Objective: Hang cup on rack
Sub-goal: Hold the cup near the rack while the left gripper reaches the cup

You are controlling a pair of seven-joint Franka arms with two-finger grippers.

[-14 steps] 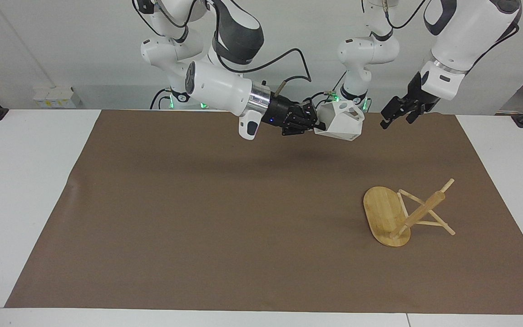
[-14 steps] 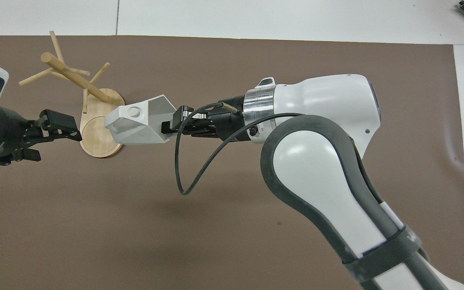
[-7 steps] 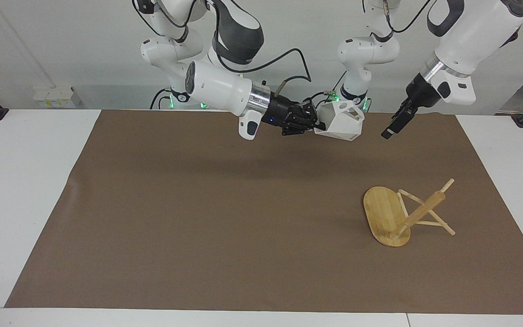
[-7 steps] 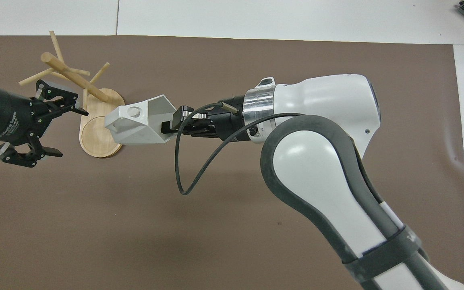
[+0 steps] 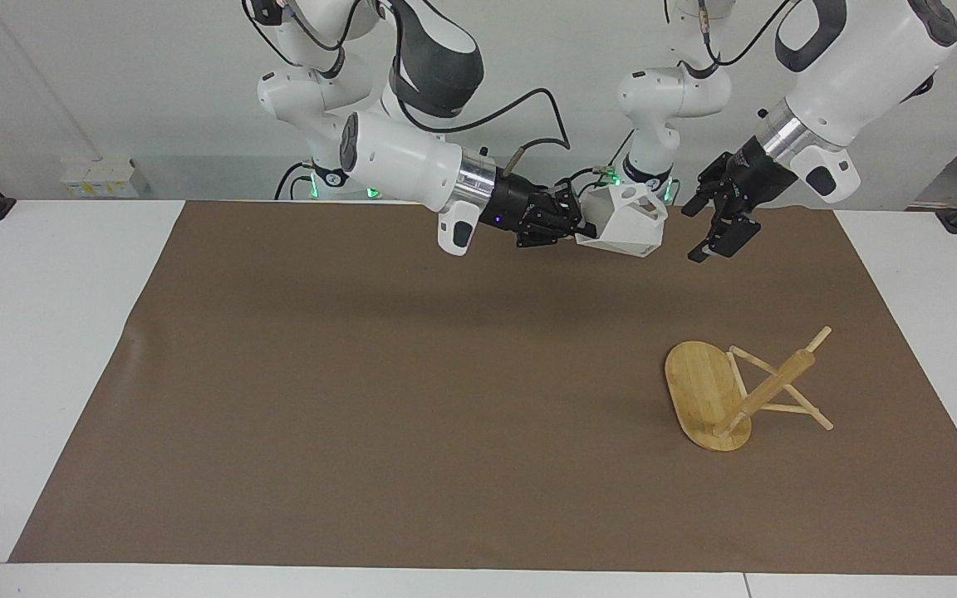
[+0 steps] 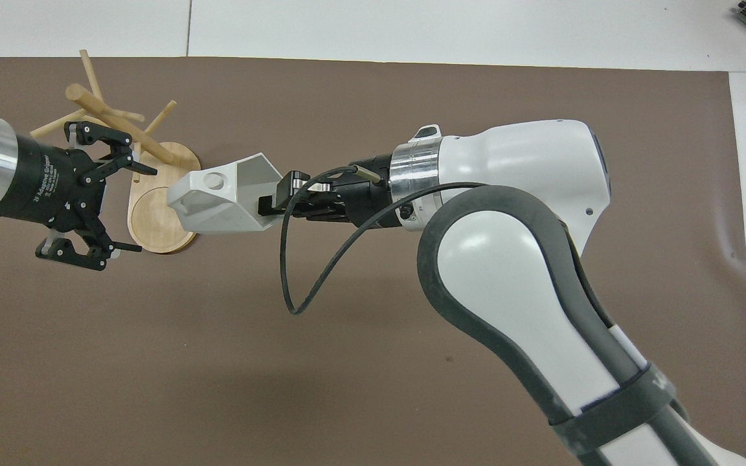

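Brown paper (image 5: 362,399) covers the white table in the facing view; on it the bamboo rack (image 5: 736,397) stands upright, toward the left arm's end. Over the paper, well above the rack, the right gripper (image 5: 571,230) is clamped on the white faceted cup (image 5: 624,223). Seen from overhead, the left gripper (image 6: 117,207) hangs beside the cup with fingers spread wide, over the rack's base.
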